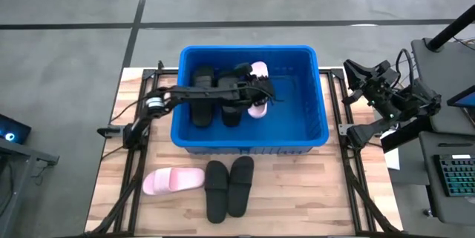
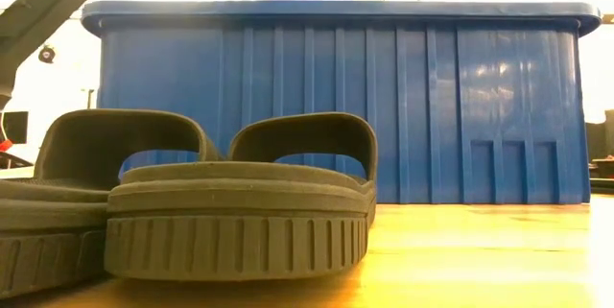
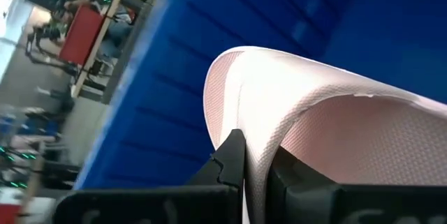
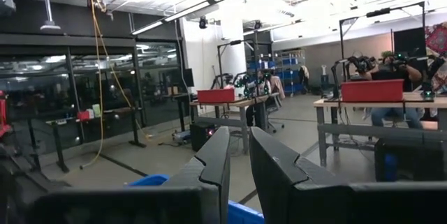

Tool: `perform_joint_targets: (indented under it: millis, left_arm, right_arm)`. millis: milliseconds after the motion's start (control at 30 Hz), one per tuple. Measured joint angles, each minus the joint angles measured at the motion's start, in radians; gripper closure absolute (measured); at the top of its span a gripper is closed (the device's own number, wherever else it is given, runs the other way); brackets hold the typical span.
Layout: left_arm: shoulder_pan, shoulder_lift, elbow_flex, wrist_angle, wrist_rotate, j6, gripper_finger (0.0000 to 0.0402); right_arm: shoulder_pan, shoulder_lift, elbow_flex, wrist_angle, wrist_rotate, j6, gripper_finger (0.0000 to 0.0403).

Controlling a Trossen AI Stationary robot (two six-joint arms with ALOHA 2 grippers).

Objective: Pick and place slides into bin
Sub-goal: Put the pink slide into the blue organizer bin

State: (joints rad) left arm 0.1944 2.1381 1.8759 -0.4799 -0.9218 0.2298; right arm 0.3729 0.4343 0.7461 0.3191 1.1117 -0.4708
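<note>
Pink slide in hand: the left gripper [image 1: 256, 93] is clenched on the edge of a pale pink slide [image 1: 258, 90] and holds it inside the blue bin [image 1: 315, 130], toward the bin's far wall and near its middle.
Slides already in the bin: two black slides [image 1: 215, 97] lie on the bin floor, beside the pink one on the left arm's side, partly under the arm.
Slides outside the bin: the second pink slide [image 1: 173, 181] and a black pair [image 1: 228, 186] lie on the wooden table [image 1: 297, 193] just in front of the bin's near wall.
Right gripper: the right gripper [image 4: 237, 165] is parked well outside the bin's right wall, fingers nearly closed with a narrow gap, holding nothing.
Risk, grip: the fingers pinch only a thin foam edge; I judge the slide could slip or twist out early.
Risk, release: if let go tilted, the pink slide may land on edge or on top of the black ones, crowding space for the three left.
Risk, withdrawal: the arm lies low across the bin, so lifting out carelessly could catch the rim or drag a black slide.
Left wrist view adds: the foam [image 3: 307, 112] squeezed between the fingers [image 3: 230, 161], proof of the grip, which the high view only hints at.
High view adds: the count and layout of all slides.
Low view adds: the black pair [image 2: 230, 202] standing close to the bin wall [image 2: 460, 106]; the bin's contents are hidden there.
</note>
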Motion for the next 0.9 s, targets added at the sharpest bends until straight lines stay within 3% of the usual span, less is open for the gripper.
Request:
perform_joint_targets:
  millis: [233, 467, 900]
  left_arm:
    - [0.012, 0.054, -0.001, 0.009, 0.0, 0.11, 0.0401]
    - [0.046, 0.065, -0.025, 0.064, 0.104, 0.121, 0.0401]
    - [0.095, 0.066, -0.045, 0.062, 0.136, 0.119, 0.0401]
  right_arm:
    - [0.0, 0.0, 0.0, 0.0, 0.0, 0.0, 0.0355]
    - [0.0, 0.0, 0.0, 0.0, 0.0, 0.0, 0.0355]
    - [0.0, 0.0, 0.0, 0.0, 0.0, -0.001, 0.0355]
